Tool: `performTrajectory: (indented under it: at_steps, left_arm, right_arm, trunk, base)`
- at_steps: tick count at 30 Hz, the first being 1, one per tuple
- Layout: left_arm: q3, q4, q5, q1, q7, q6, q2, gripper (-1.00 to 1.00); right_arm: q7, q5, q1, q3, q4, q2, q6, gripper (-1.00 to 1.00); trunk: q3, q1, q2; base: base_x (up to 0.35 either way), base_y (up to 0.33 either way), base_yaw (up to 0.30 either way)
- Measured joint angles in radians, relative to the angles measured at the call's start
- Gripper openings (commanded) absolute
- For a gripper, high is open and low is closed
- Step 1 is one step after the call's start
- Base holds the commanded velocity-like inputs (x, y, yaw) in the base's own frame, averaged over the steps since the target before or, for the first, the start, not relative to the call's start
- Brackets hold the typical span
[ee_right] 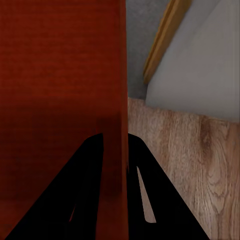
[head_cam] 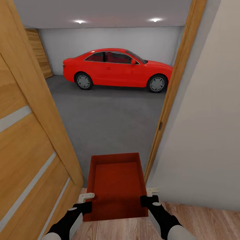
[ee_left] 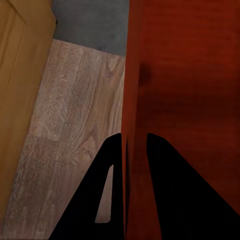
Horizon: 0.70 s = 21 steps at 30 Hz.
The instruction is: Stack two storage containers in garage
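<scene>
An orange-red storage container point(head_cam: 116, 185) is carried level at the threshold of an open doorway, its far end over the dark grey concrete floor point(head_cam: 110, 123) of the garage and its near end over light wood planks point(head_cam: 206, 223). The left gripper point(head_cam: 87, 202) pinches its left side wall and the right gripper point(head_cam: 150, 196) its right wall (each wrist view has one finger on either face of the wall). Ahead, a red car point(head_cam: 118, 69) stands before the grey-white back wall, with the open wooden door point(head_cam: 30, 140) at the left.
</scene>
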Motion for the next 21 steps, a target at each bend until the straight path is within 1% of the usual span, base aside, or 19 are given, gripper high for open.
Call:
performTrajectory:
  at_steps: [5,7,10,18,21]
  left_arm:
    - [0.001,0.0,-0.001,0.0,0.0,0.0,-0.001,-1.0]
    - [0.001,0.0,-0.001,-0.001,0.001,0.0,-0.001,-1.0]
    - [0.001,0.0,-0.002,-0.001,0.0,0.001,-0.001,-1.0]
    - [0.001,0.001,-0.003,0.0,0.0,0.001,-0.001,-1.0]
    - [0.001,0.001,-0.003,0.0,0.0,0.001,-0.001,-1.0]
  right_arm:
    - [0.0,0.0,0.0,-0.001,0.0,0.0,0.0,-1.0]
    - [0.0,-0.001,-0.002,0.0,0.001,0.0,0.0,-1.0]
    - [0.0,0.0,-0.001,-0.001,0.001,0.0,0.0,-1.0]
    - [0.0,0.0,0.002,-0.002,-0.001,0.0,0.0,-1.0]
    - [0.0,0.0,0.002,-0.002,0.0,0.0,0.0,-1.0]
  trunk:
    - [0.0,0.0,0.0]
    - [0.0,0.0,0.0]
    - [0.0,0.0,0.0]
    - [0.0,0.001,0.0]
    - [0.0,0.001,0.0]
  base:
    - [0.311,0.0,0.0]
    - [0.124,0.0,0.0]
    - [0.049,0.0,-0.05]
    - [0.006,0.0,-0.183]
    - [0.0,0.0,-0.061]
